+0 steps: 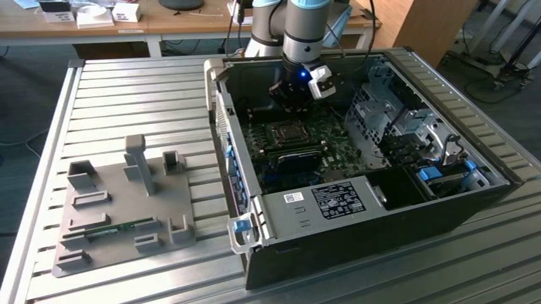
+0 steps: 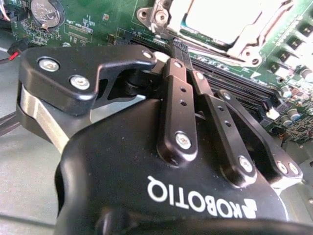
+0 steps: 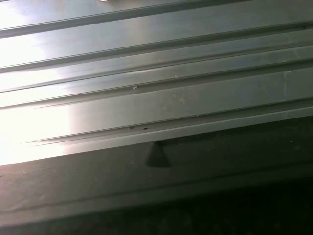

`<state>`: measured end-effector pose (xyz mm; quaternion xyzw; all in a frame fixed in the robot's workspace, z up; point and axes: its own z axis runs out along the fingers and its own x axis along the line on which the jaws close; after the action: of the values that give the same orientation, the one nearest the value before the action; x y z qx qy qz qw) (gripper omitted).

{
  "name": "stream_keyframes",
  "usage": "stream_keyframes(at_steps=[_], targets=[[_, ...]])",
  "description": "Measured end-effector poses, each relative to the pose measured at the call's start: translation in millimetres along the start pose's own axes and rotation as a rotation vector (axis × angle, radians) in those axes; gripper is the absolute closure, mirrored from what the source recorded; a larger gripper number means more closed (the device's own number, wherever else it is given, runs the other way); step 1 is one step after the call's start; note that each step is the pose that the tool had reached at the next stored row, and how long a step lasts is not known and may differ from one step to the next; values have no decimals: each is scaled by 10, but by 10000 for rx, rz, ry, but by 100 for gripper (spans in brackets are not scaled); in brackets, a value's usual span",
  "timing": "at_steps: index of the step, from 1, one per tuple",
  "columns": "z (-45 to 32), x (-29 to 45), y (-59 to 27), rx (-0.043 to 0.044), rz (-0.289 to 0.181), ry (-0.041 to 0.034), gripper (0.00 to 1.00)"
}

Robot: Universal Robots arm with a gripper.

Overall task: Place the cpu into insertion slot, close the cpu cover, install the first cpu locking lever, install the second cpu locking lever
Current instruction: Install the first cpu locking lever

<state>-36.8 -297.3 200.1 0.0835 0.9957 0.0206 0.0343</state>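
A ribbed metal table carries an open computer case lying on its side, with a grey fixture tray well apart toward the exterior view's left. Inside the case lies the green motherboard, and the arm's gripper hangs low over it, just beside the insertion slot. In the second wrist view the gripper has its fingers drawn together with nothing between them (the tips nearly meet). The cpu sits seated in the socket, framed by the silver cpu cover, next to long black memory slots.
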Motion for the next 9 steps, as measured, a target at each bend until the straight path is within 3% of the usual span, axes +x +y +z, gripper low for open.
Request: stream_keyframes(at_steps=[9], targets=[[19,15,-3,73,-9,-89,90]])
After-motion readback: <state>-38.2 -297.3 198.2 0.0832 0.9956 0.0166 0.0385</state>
